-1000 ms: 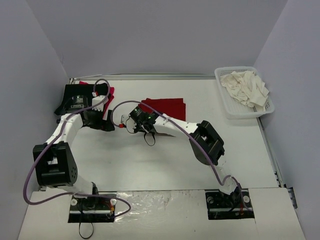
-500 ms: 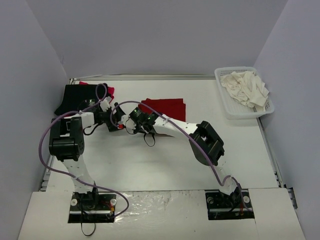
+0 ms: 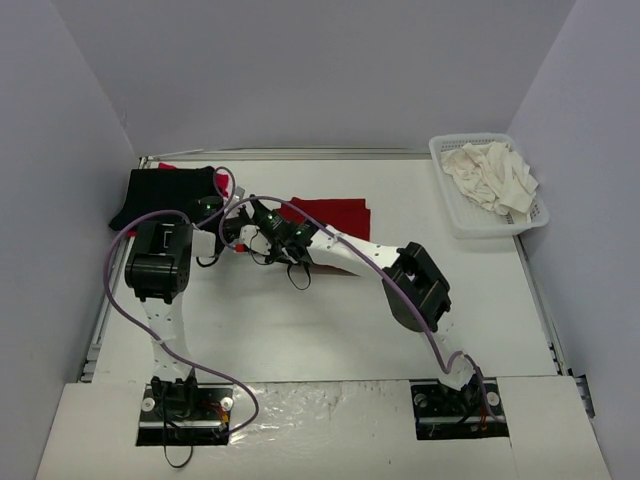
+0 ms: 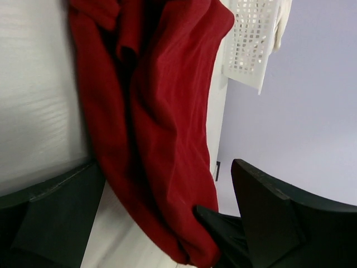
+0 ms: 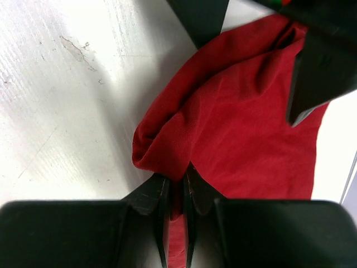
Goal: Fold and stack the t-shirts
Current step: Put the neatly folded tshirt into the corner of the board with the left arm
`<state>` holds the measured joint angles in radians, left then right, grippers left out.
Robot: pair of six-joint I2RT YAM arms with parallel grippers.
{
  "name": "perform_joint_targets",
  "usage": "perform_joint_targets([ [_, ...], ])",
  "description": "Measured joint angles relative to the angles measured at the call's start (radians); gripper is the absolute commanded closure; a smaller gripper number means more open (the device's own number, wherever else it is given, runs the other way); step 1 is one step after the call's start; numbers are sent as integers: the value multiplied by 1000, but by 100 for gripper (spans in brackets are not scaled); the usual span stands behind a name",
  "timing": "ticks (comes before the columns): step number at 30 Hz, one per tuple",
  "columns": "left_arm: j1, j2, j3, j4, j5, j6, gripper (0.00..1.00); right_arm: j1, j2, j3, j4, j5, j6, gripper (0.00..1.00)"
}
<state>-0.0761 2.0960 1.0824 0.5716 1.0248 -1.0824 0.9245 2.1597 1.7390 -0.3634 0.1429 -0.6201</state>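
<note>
From its base at the near edge, the left arm [image 3: 160, 265] rises to a dark elbow block, then turns right and reaches low over the tabletop [image 3: 300, 320] toward the middle. The right arm [image 3: 420, 285] climbs from its own base to a bent elbow. Its long white forearm slants left and away, so the two wrists meet almost nose to nose.

The left hand [image 3: 236, 228] is spread wide. In its wrist view the two dark fingers [image 4: 50, 223] stand far apart at the bottom corners, with a hanging fold of the dark red t-shirt [image 4: 150, 128] filling the gap between them (no pad is seen touching the cloth).

The right hand [image 5: 177, 184] is pressed together, pinching a rolled edge of the dark red t-shirt [image 5: 240, 128] between its fingertips. From that pinch the cloth runs away across the white tabletop, and the left hand's open fingers show at the top of this view.

Seen from above, the rest of the dark red t-shirt [image 3: 335, 215] lies flat just beyond the right forearm, near the middle of the tabletop and toward the far side.

Farther off, in the far left corner, a black t-shirt [image 3: 165, 190] lies folded. A bright red t-shirt [image 3: 222, 183] peeks out at its right edge.

At the far right corner, a white lattice basket [image 3: 455, 222] holds crumpled cream-white t-shirts [image 3: 490, 175].
</note>
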Motion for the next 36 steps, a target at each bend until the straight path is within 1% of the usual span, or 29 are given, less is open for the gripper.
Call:
perform_joint_targets([
  [5, -32, 30, 8, 63, 14, -55, 6, 0, -18, 1, -3, 0, 0, 100],
  [19, -106, 70, 70, 63, 37, -70, 5, 0, -23, 4, -15, 0, 0, 100],
  [20, -108, 73, 74, 63, 42, -70, 15, 0, -23, 4, -16, 0, 0, 100],
  [21, -112, 81, 82, 63, 48, -69, 32, 0, -23, 4, -16, 0, 0, 100],
  [22, -114, 91, 90, 64, 51, -78, 32, 0, -23, 5, -16, 0, 0, 100],
  [23, -114, 105, 97, 72, 53, -77, 51, 1, -23, 5, -17, 0, -1, 100],
  [24, -115, 121, 101, 76, 55, -87, 58, 2, -23, 6, -18, 0, -1, 100],
  [25, -117, 138, 101, 85, 55, -93, 67, 3, -23, 6, -19, 0, -1, 100],
  [26, -117, 157, 101, 89, 58, -103, 91, 5, -23, 6, -20, 1, -1, 100],
  [27, -119, 174, 102, 94, 63, -113, 97, 7, -23, 6, -22, 1, -1, 100],
  [31, -118, 183, 102, 117, 84, -129, 97, 13, -23, 6, -24, 3, -4, 100],
  [32, -118, 183, 102, 118, 86, -133, 98, 14, -23, 6, -25, 3, -4, 89],
  [33, -118, 183, 104, 118, 87, -135, 98, 15, -23, 6, -27, 2, -5, 66],
  [34, -118, 183, 106, 116, 89, -137, 98, 17, -23, 6, -32, -2, -3, 28],
  [35, -118, 184, 109, 114, 89, -137, 98, 20, -23, 8, -50, -10, -7, 14],
  [36, -117, 185, 116, 112, 90, -137, 98, 25, -23, 12, -82, -33, -17, 9],
])
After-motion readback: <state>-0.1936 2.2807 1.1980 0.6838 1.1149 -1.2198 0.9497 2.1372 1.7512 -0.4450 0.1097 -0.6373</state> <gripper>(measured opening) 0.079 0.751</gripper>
